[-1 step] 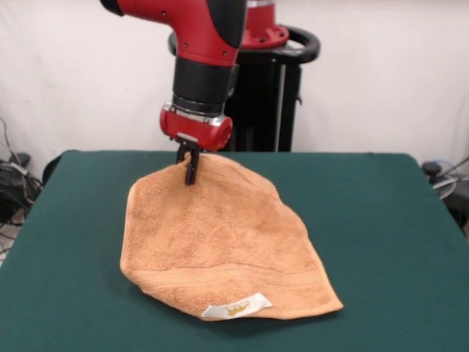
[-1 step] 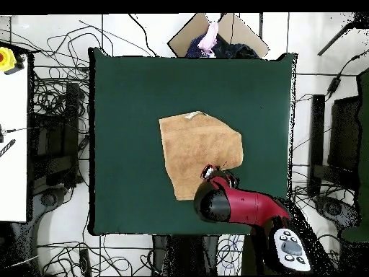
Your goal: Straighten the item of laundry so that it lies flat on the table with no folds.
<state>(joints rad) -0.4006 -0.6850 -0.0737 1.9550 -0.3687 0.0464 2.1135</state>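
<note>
Towel: my orange-tan terry towel lies mid-table, woven band and white label at 6 o'clock in the front view.
Grip: the gripper pinches its 12 o'clock corner, fingers narrow on cloth, I judge for pulling it flat.
Table: green felt table all round.
Views: overhead shows the towel's outline; the arm hides the pinch.

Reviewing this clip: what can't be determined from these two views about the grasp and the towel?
- Hand: front view shows dark tips at the towel's far corner, but how much cloth they pinch is unclear; overhead, the arm covers it.
- Towel's corner nearest the robot: hidden overhead by the arm.
- White label: print too small to read in front view.
- Layers folded beneath the towel: not visible in either view.
</note>
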